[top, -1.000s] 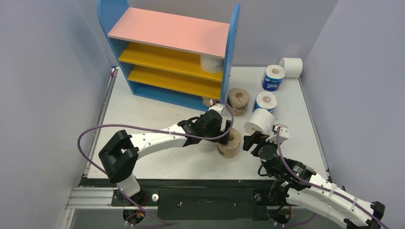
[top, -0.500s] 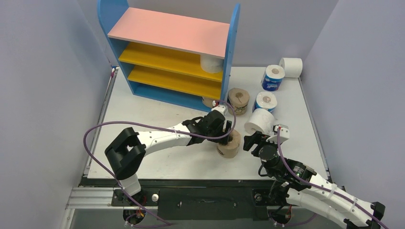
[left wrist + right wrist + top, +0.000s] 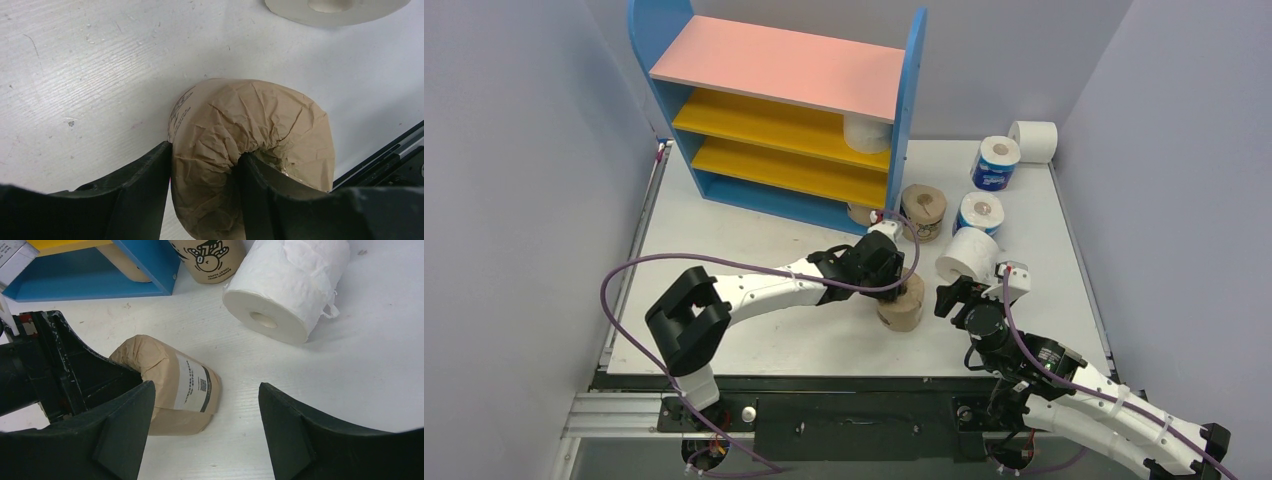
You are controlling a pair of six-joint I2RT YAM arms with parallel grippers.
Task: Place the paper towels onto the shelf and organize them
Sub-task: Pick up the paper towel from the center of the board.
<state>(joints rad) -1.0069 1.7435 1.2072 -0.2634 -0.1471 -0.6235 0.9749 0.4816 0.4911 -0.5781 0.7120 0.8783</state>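
My left gripper (image 3: 892,283) is shut on a tan paper-wrapped roll (image 3: 904,306) standing on the table. In the left wrist view one finger is in its core and one on its outer side (image 3: 205,160), pinching the roll's wall (image 3: 260,115). My right gripper (image 3: 952,297) is open and empty (image 3: 206,390), just right of that tan roll (image 3: 175,385) and in front of a white roll (image 3: 967,254) lying on its side (image 3: 285,285). The shelf (image 3: 774,65) stands at the back left, with one white roll (image 3: 867,133) on its upper yellow board.
A printed tan roll (image 3: 923,210) stands by the shelf's right end, with another tan roll (image 3: 860,213) at the blue base. Two blue-wrapped rolls (image 3: 995,163) (image 3: 979,213) and a white roll (image 3: 1034,140) are at the back right. Grey walls enclose the table.
The left arm's elbow has swung to the right and its gripper has settled onto the tan roll. The roll shifted slightly. The right arm has not moved.
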